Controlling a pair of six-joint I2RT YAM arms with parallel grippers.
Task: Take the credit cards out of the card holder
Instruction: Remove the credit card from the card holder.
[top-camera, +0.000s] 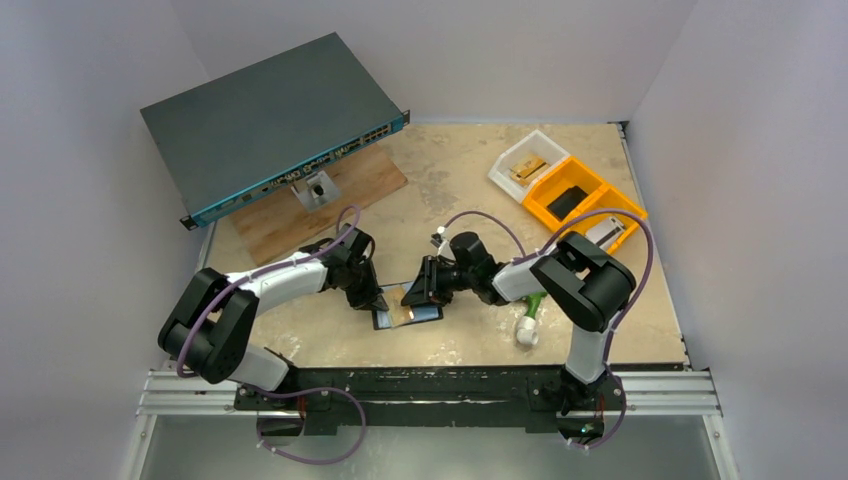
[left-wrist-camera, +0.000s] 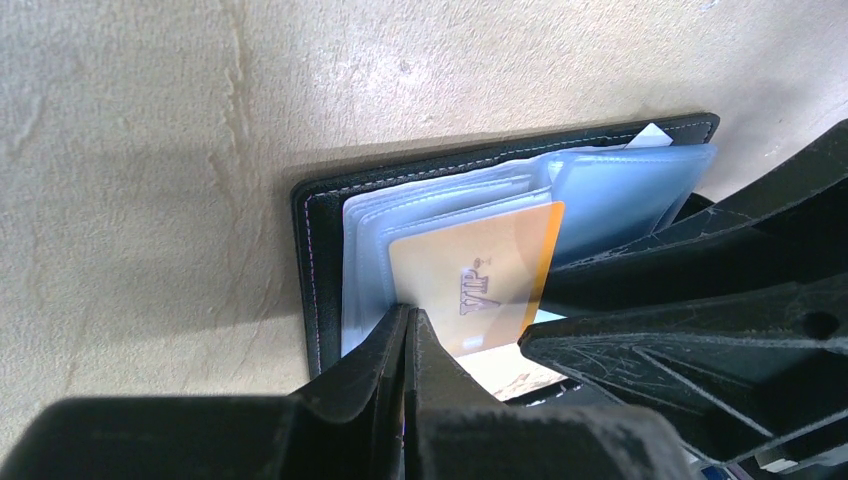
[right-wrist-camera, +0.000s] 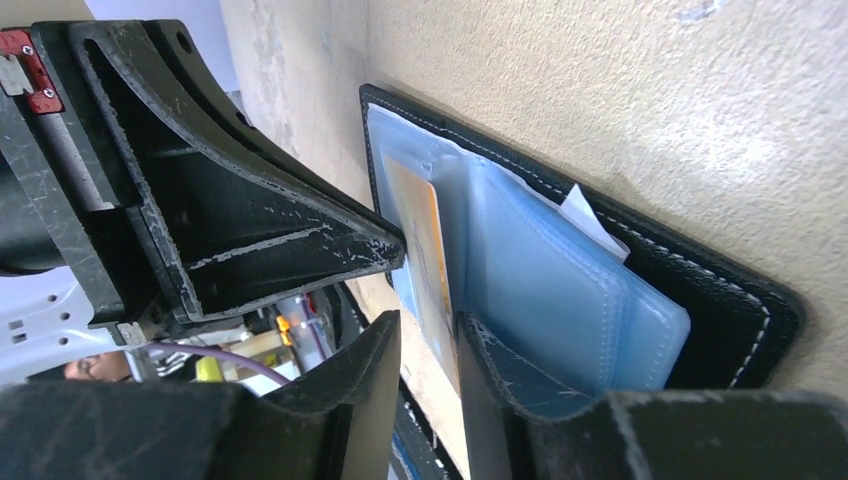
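Since the wallet (left-wrist-camera: 312, 270) lies open and flat on the table (top-camera: 470, 180), close to the near edge and about midway between left and right, I can see both grippers low over it. The left gripper (left-wrist-camera: 405, 325) is fully closed on nothing. Its tips press on the inside of the wallet beside the gold card (left-wrist-camera: 480, 275), which I read as a hold-down.

The right gripper (right-wrist-camera: 428, 325) has its jaws partway open and straddling 1 edge of that card. A gap shows on 1 side, so I judge the card is not pinched yet. The card sits partly out of the soft blue sleeves (left-wrist-camera: 630, 195).

I expect the card to be light, thin, stiff and glossy, so slippery under hard pads. The sleeves look limp and likely to cling. The wallet is probably light enough to drag along unless pinned. I would take the card by its 2 flat faces at the exposed edge, squeeze firmly, and draw it along the sleeve mouth instead of lifting.
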